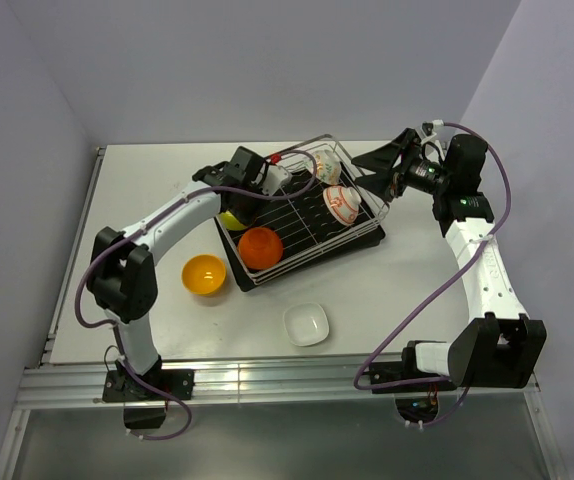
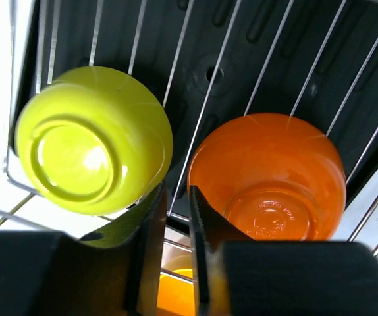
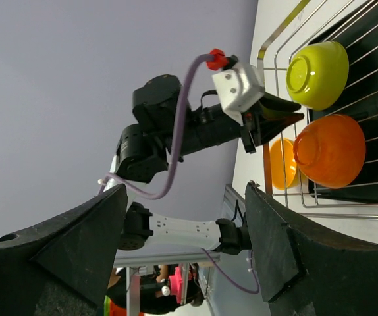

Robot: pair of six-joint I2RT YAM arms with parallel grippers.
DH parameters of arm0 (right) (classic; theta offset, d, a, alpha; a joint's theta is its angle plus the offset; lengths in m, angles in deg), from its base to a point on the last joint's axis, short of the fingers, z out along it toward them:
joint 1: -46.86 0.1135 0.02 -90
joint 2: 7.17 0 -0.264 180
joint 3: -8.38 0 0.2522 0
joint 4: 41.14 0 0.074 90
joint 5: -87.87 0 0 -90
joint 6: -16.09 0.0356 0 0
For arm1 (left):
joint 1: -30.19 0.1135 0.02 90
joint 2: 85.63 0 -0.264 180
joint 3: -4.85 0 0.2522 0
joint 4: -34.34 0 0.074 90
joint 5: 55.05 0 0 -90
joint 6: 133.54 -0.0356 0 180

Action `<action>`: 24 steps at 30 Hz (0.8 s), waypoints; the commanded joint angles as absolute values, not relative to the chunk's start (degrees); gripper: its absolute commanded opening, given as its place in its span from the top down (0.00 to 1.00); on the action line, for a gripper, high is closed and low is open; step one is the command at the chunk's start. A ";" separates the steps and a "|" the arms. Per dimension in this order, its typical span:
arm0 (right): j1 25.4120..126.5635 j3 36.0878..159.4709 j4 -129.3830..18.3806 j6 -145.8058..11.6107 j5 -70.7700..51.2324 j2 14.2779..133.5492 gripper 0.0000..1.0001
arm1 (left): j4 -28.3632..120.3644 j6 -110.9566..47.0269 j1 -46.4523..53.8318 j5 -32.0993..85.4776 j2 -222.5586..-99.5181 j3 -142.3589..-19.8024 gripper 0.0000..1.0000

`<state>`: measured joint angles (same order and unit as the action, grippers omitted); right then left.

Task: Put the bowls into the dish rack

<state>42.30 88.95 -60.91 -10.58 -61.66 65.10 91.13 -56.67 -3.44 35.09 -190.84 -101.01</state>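
The dish rack (image 1: 365, 222) sits mid-table over a black tray. In it lie an upturned orange bowl (image 1: 260, 247), a lime green bowl (image 1: 229, 219) half hidden under my left arm, a red-and-white patterned bowl (image 1: 340, 203) and a pale leaf-print bowl (image 1: 327, 168). The left wrist view shows the lime bowl (image 2: 93, 139) and orange bowl (image 2: 268, 178) upturned side by side. My left gripper (image 2: 176, 197) hangs between them, jaws nearly together, holding nothing. My right gripper (image 1: 379, 170) is wide open and empty above the rack's far right corner.
A yellow-orange bowl (image 1: 204, 274) stands upright on the table left of the rack. A white bowl (image 1: 306, 323) stands near the front edge. The right wrist view shows the left gripper (image 3: 294, 113) beside the lime bowl (image 3: 317, 74). Walls close the table in.
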 commanded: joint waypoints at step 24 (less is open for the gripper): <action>41.94 92.01 -62.18 -19.04 -62.60 67.19 0.21 | 89.16 -55.51 -1.46 20.29 -179.53 -100.68 0.25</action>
